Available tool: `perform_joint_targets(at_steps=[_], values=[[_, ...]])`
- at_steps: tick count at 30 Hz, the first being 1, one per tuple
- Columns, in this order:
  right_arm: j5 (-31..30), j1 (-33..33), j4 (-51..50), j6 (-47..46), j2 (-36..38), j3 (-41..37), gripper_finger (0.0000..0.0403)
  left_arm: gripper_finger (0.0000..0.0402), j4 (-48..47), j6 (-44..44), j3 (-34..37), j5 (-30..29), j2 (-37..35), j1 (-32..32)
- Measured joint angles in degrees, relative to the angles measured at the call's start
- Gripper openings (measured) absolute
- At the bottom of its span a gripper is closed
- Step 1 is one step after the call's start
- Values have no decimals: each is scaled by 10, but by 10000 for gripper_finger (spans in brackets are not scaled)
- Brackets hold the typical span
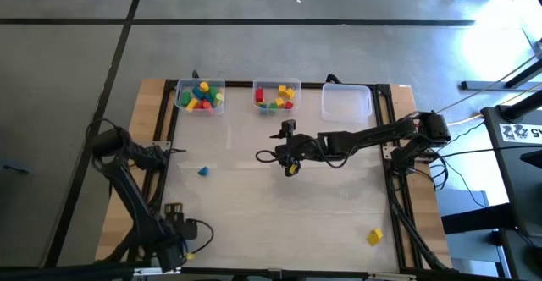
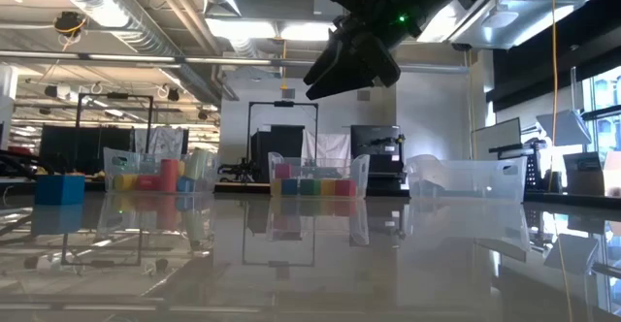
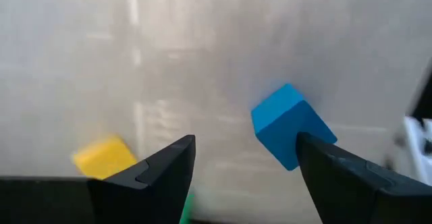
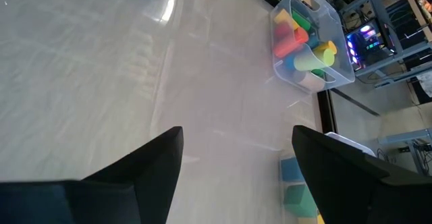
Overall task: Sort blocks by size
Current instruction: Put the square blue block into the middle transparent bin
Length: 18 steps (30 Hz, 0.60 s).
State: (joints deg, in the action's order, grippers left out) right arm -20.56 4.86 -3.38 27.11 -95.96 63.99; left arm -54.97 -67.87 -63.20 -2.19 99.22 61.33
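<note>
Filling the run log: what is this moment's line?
right tool: open, empty, mid-table | left tool: open, moving near edge | blue block, yellow block: loose | third bin: empty

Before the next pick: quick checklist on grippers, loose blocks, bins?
1. Right gripper free to pick: ok, open and empty, raised over the table's middle.
2. Left gripper free: ok, open, nothing between its fingers, moving at the near left.
3. Loose blocks left to sort: not ok, blue block left of centre and yellow block at the near right corner lie on the table.
4. Left bin and middle bin holding blocks: ok.
5. Right bin has room: ok, looks empty.
6. Whether bin contents match by size: cannot tell.
</note>
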Motion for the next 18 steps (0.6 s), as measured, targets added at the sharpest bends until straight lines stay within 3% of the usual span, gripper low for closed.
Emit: perform_joint_targets(at_steps=[5,18], values=[[0,0,-2,0,0,0,282,253,-22,93,1,-55,-2,-41],[2,0,-16,-14,0,0,282,253,1,294,-7,-33,-49,-37]])
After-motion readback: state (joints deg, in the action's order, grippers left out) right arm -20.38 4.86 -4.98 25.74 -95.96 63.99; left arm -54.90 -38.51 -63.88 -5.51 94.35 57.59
